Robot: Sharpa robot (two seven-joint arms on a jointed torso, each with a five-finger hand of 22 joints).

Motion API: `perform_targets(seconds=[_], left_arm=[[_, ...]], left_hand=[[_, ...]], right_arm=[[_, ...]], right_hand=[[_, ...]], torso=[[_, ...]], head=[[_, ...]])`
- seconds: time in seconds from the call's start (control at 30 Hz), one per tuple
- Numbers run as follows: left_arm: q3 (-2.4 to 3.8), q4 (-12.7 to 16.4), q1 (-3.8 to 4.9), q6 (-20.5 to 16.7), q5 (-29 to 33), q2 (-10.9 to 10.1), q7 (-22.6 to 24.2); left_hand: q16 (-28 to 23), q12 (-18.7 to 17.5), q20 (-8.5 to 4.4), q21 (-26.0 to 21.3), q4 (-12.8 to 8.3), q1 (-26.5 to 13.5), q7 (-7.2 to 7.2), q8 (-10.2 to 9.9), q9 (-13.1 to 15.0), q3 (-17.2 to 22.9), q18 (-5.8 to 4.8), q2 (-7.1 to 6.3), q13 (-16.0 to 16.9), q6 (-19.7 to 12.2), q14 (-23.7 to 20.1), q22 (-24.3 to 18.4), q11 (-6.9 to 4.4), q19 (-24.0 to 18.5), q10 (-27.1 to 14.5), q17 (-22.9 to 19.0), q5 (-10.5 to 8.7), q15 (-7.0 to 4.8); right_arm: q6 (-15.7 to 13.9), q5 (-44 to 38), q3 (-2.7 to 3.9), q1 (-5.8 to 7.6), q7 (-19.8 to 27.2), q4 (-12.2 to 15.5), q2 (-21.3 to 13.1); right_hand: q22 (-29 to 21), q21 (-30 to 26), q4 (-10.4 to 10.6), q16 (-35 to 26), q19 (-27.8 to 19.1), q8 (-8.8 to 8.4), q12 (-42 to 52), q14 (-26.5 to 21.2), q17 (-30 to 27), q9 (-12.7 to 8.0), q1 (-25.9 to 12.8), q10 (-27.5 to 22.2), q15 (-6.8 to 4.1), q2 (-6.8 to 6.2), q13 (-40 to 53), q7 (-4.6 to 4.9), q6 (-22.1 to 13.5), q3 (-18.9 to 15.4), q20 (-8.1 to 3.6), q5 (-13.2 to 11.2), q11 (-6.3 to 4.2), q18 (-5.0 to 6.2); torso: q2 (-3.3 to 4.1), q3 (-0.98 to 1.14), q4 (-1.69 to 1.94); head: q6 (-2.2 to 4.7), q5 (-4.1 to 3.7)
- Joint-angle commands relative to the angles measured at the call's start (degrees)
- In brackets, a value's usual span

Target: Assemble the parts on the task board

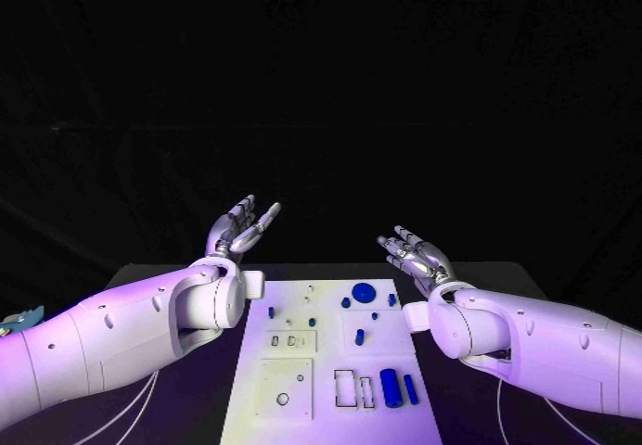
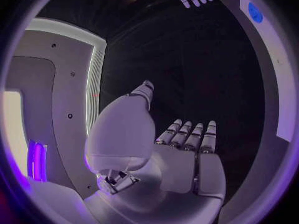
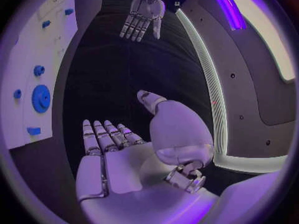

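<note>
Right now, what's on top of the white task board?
On the white task board: small blue parts, among them a round gear and an upright cylinder. Both hands hold nothing. The arms cover its side edges.

We see the white task board [image 1: 297, 389] lying flat in the middle of the black table, a long plate with cut-out recesses in its surface. On its far part sits a large blue round part [image 1: 364, 293], with a smaller blue round one [image 1: 347, 303] just beside it. A thick blue cylinder and a slim blue bar [image 1: 390, 387] lie side by side near the board's near right corner, next to empty rectangular slots [image 1: 345, 386]. Other small blue pieces dot the middle of the board.
</note>
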Motion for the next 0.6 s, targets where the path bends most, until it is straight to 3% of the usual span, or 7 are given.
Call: perform_targets(seconds=[0.03,0.23,0.3,0.33,0.37,0.43,0.6], left_arm=[[-0.01,-0.1,0.07,4.1,0.8,0.2,1.9],[-0.01,-0.1,0.07,4.1,0.8,0.2,1.9],[-0.01,-0.1,0.07,4.1,0.8,0.2,1.9],[-0.05,0.6,0.1,4.8,0.8,-1.8,2.7],[-0.05,0.8,0.1,5.0,0.7,-1.9,2.7],[-0.05,1.2,0.11,5.4,0.3,-2.2,2.6],[-0.05,2.7,0.14,6.4,-0.7,-3.3,2.4]], left_hand=[[0.7,0.5,1.09,0.7,0.8,2.9,5.22,0.7,0.4,0.5,1.52,0.44,0.3,2.3,1.7,0.3,1.15,0.6,1.9,0.4,0.42,1.31],[3.6,1.9,1.17,3.2,0.4,4.1,7.49,2.9,1.9,1.7,2.17,1.65,1.2,10.3,11.7,1.5,3.99,7.2,11.9,2.4,0.23,2.02],[7.7,3.8,1.05,7.8,0.2,5.0,8.38,5.4,3.4,2.3,3.47,1.84,2.0,17.8,24.1,3.8,5.47,19.8,22.7,4.7,0.14,0.68],[9.4,4.2,0.99,9.7,0.1,5.3,8.43,6.0,3.7,2.4,4.12,1.86,2.1,19.6,29.0,4.6,5.28,24.5,25.5,5.6,0.12,0.21],[12.1,5.4,0.92,11.4,0.0,5.7,8.29,7.4,4.6,2.8,5.41,1.91,2.5,24.0,35.6,5.1,4.38,28.0,33.3,7.0,0.08,-0.98],[13.7,6.6,0.89,13.0,-0.3,6.5,7.84,10.0,6.1,3.4,7.02,1.92,2.6,31.6,39.2,5.4,3.39,31.3,39.3,7.7,0.07,-2.12],[15.2,6.3,0.45,14.6,-0.8,7.7,6.45,11.6,6.9,5.0,7.92,1.44,2.5,36.2,44.2,5.3,1.96,35.6,44.2,8.7,0.0,-3.73]], right_arm=[[11.9,0.0,-0.78,0.76,-1.9,-1.3,0.4],[15.6,0.1,-1.9,1.57,-2.5,-2.7,0.8],[15.8,0.1,-1.97,1.63,-2.5,-2.8,0.8],[7.0,-19.0,-1.91,2.53,-1.1,-5.3,0.3],[6.5,-21.0,-1.89,2.64,-1.2,-5.7,0.3],[5.7,-24.6,-1.84,2.84,-1.5,-6.3,0.4],[4.8,-33.1,-1.74,3.45,-2.8,-7.6,0.4]], right_hand=[[0.5,1.1,-3.3,1.3,2.8,1.35,1.0,4.8,0.8,0.9,5.5,5.3,0.92,-0.89,0.5,9.79,3.7,2.5,0.53,0.5,0.9,1.45],[2.0,4.5,-7.1,4.6,12.7,4.3,2.5,17.2,2.9,2.9,9.2,17.0,-0.24,-1.83,1.4,9.72,12.3,3.8,0.47,0.5,0.52,2.97],[3.8,8.4,-8.8,7.3,23.9,6.55,4.5,26.1,4.3,4.3,11.0,27.6,-1.49,-2.32,2.2,9.61,18.5,4.5,0.28,0.0,-0.3,4.3],[4.1,9.2,-9.2,7.7,26.0,6.98,4.7,27.6,4.5,4.6,11.4,29.3,-1.64,-2.39,2.2,9.44,19.7,4.7,0.24,-0.1,-0.54,4.54],[4.4,10.2,-10.1,9.2,28.5,8.42,5.6,32.6,5.3,5.4,12.4,35.0,-2.22,-2.49,2.5,9.3,23.7,5.4,0.2,-0.1,-0.98,5.14],[4.7,11.4,-11.3,10.6,31.2,10.76,6.4,36.8,5.8,6.8,13.2,39.6,-3.26,-3.02,2.4,8.72,30.3,6.4,0.08,-1.0,-1.81,6.15],[5.4,14.1,-12.6,12.2,36.3,13.2,5.7,43.4,6.2,7.9,13.6,46.0,-5.34,-4.33,2.1,7.18,38.8,8.7,-0.82,-1.7,-3.57,7.3]], torso=[[0.01,0.0,-0.01],[0.01,0.0,-0.01],[0.01,0.0,-0.01],[1.31,-0.39,0.03],[1.41,-0.4,0.08],[1.65,-0.44,0.24],[2.47,-0.61,0.52]], head=[[0.0,0.02],[0.0,0.02],[0.0,0.02],[-0.75,-0.03],[-0.75,0.0],[-0.7,-0.1],[-0.72,-0.38]])
